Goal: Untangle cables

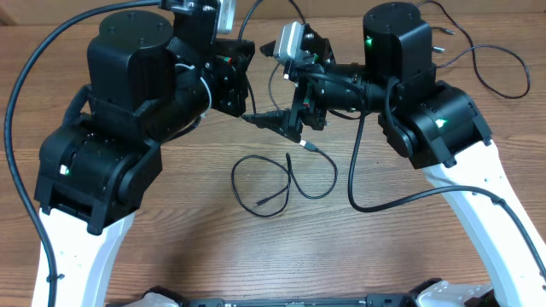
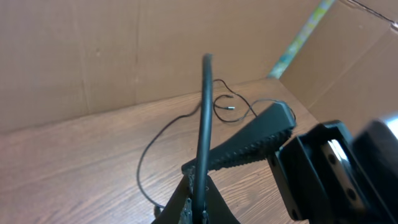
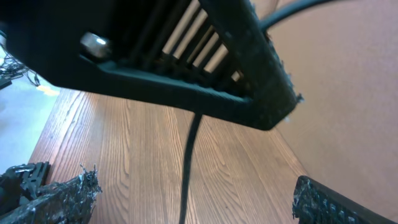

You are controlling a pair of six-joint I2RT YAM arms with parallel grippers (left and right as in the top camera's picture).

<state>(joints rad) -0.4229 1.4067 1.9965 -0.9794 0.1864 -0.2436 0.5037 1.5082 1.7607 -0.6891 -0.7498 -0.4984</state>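
overhead: a brown wood-grain table (image 1: 171, 247) carries both arms, which lean in from the near side so their wrists meet above the far middle. the left gripper (image 1: 248, 49) is closed to a point. the right gripper (image 1: 300, 115) stands just beside it, jaws wide apart. on bare wood just in front of them lies the looped cable (image 1: 290, 175), one open loop with a plug end at its near side. its other end runs toward the gripper tips, where i cannot trace it. a second cable (image 1: 478, 49) curls near the far right corner, well apart. the widest open wood is at the near middle, between the arm bases.

left wrist: the left fingers press together on a pinched strand (image 2: 204, 124), which sticks out stiffly past them. whether it belongs to the looped cable i cannot tell. one ribbed finger (image 2: 255, 142) of the right gripper lies just beside it. beyond, another thin strand (image 2: 152, 140) winds over the wood toward a cardboard wall (image 2: 93, 56) that closes off the table's edge.

right wrist: the right fingertips (image 3: 50, 193) sit far apart at the two lower corners, holding nothing. the pinched strand hangs between them from the left gripper overhead. to the left the table edge drops to a pale floor (image 3: 18, 106); to the right the cardboard stands close.
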